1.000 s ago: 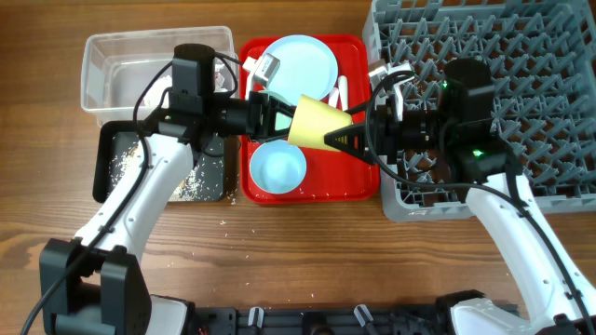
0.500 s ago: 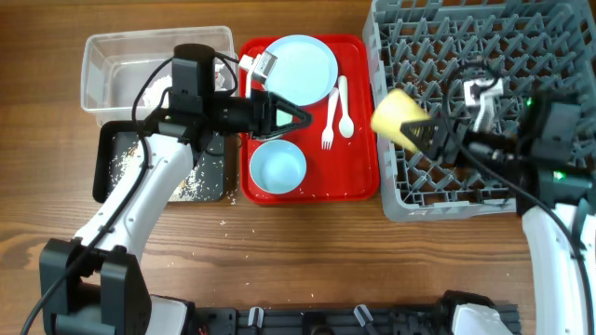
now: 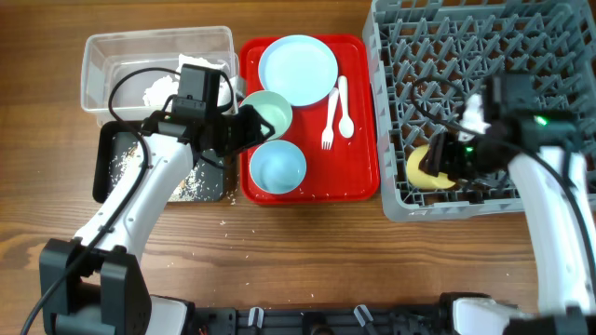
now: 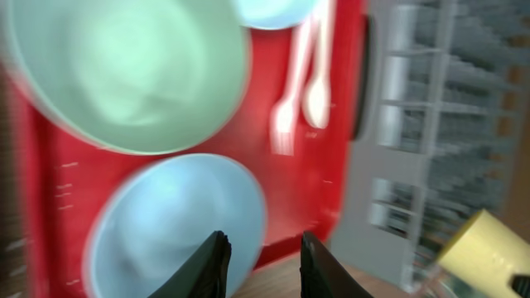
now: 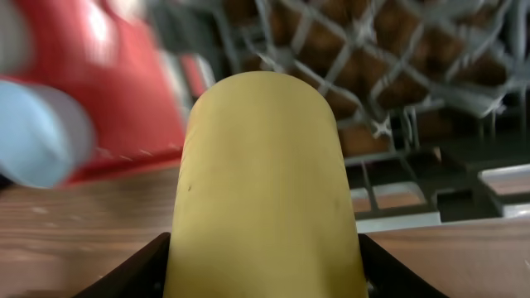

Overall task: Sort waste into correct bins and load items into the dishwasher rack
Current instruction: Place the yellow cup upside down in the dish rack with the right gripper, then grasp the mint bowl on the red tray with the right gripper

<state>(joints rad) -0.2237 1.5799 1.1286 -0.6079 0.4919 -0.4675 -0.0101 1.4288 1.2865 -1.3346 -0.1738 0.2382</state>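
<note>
Yellow cup (image 3: 426, 168) lies low in the near-left corner of the grey rack (image 3: 521, 37), w/ the right gripper (image 3: 449, 156) closed round it. In the right wrist view the cup fills the gap btw both fingers (image 5: 137, 271).

To do this bit well, I think: turn the cup mouth down btw the pegs, set it steady, then let go slow so it won't roll.

Left gripper (image 4: 261, 263) is open a bit & holds nothing, well above the far bowl on the red tray (image 3: 358, 181).

Count: 1 cup, 2 bowls (far bowl (image 3: 268, 110) just behind), 1 plate (image 3: 298, 67), 1 fork (image 3: 328, 121), 1 spoon (image 3: 344, 100), 2 tubs: clear tub (image 3: 102, 56) & black tub (image 3: 104, 177).
</note>
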